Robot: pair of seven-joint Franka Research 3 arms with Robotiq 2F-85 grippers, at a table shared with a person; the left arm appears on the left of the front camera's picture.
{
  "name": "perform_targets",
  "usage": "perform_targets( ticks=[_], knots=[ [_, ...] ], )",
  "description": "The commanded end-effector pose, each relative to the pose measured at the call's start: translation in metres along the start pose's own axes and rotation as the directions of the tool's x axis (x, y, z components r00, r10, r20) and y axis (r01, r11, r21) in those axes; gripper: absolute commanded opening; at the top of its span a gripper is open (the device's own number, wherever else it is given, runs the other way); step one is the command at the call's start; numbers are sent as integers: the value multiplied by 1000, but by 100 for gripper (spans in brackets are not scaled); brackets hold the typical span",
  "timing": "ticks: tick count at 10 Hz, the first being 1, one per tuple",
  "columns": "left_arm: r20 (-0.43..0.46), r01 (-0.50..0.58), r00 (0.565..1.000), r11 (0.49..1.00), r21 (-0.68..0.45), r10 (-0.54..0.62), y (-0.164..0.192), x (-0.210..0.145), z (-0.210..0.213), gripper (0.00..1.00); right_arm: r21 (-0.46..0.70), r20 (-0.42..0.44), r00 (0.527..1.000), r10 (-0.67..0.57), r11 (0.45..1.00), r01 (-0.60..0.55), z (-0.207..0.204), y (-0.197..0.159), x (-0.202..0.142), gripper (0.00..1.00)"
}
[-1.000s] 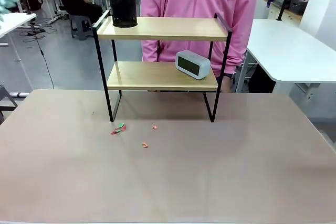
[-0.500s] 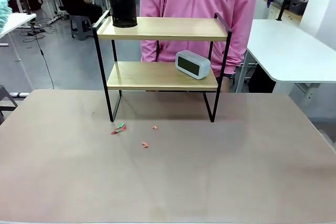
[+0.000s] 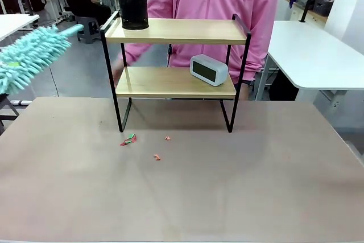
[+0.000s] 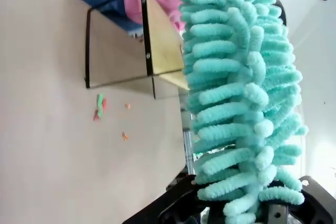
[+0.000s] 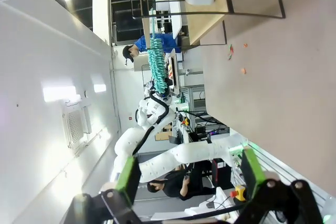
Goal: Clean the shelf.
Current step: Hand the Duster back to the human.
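A fluffy teal duster [image 3: 31, 58] is being held clamped tight in the left gripper [image 4: 247, 216] off to the shelf's [image 3: 176, 31] left at the table's far side, probably for sweeping, while the right gripper [image 5: 186, 179] is being kept wide open and empty.

duster [image 3: 31, 58]: swung in from the 9 o'clock edge, tip now near the shelf [image 3: 176, 31]
person's hand [image 3: 116, 72]: now reaching behind the shelf's lower board
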State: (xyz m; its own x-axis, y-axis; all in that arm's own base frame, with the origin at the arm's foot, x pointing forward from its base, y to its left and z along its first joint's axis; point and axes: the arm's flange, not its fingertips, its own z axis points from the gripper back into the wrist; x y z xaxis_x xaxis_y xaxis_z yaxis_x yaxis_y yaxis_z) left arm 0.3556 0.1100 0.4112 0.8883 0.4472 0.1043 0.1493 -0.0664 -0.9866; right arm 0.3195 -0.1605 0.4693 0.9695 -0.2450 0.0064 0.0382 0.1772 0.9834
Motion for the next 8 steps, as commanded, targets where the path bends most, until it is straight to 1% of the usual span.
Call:
perform_targets(
  ticks=[1,8],
  knots=[
    [46,54,997,998,-16,-53,-5,4,11,0,-1,-12,1000,23,1000,-23,3,0,0,100],
    [46,54,997,998,-16,-53,-5,4,11,0,-1,-12,1000,23,1000,-23,3,0,0,100]
  ],
)
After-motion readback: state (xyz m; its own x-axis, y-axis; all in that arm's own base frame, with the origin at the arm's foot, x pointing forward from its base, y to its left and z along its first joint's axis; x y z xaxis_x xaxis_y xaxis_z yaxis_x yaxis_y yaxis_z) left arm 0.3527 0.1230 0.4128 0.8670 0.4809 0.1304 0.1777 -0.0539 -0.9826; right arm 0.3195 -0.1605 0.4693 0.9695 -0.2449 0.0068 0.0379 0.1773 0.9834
